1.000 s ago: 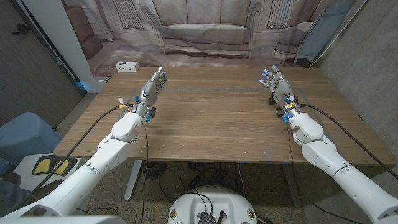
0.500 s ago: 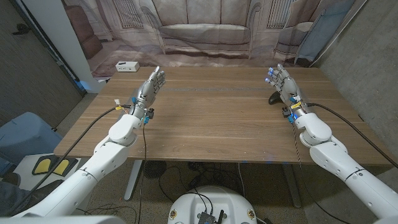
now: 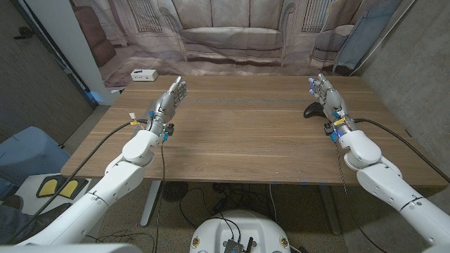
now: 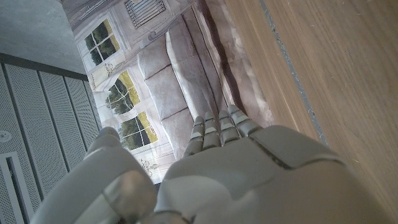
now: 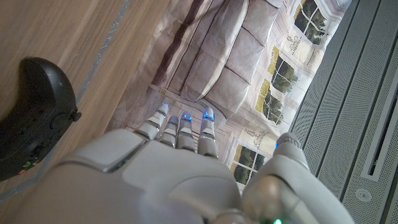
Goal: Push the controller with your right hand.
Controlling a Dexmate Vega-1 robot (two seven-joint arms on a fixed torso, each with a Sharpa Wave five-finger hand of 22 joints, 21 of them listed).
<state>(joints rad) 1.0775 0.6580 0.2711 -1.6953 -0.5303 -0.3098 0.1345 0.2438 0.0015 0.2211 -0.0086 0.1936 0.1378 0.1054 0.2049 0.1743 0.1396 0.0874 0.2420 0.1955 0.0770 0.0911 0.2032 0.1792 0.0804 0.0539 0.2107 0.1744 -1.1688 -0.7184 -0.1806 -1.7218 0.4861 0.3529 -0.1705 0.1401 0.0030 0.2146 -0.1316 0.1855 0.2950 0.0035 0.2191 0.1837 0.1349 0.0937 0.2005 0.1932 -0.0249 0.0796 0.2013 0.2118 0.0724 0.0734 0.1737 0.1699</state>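
Note:
A black controller (image 3: 312, 110) lies on the wooden table (image 3: 239, 133) toward its far right. My right hand (image 3: 326, 99) stands just to the right of it, fingers straight and reaching away from me, holding nothing; whether it touches the controller I cannot tell. In the right wrist view the controller (image 5: 30, 115) lies on the wood beside the palm side of my right hand (image 5: 168, 174). My left hand (image 3: 171, 97) is at the table's far left, fingers extended, empty, and its palm side also appears in the left wrist view.
A small white box (image 3: 143, 74) sits on the table's far left corner. A printed backdrop of a sofa (image 3: 232, 35) hangs behind the table. A blue seat (image 3: 21, 151) stands at the left, off the table.
My right hand has shifted to the right, uncovering more of the controller on its left side. The controller and my left hand have barely moved.

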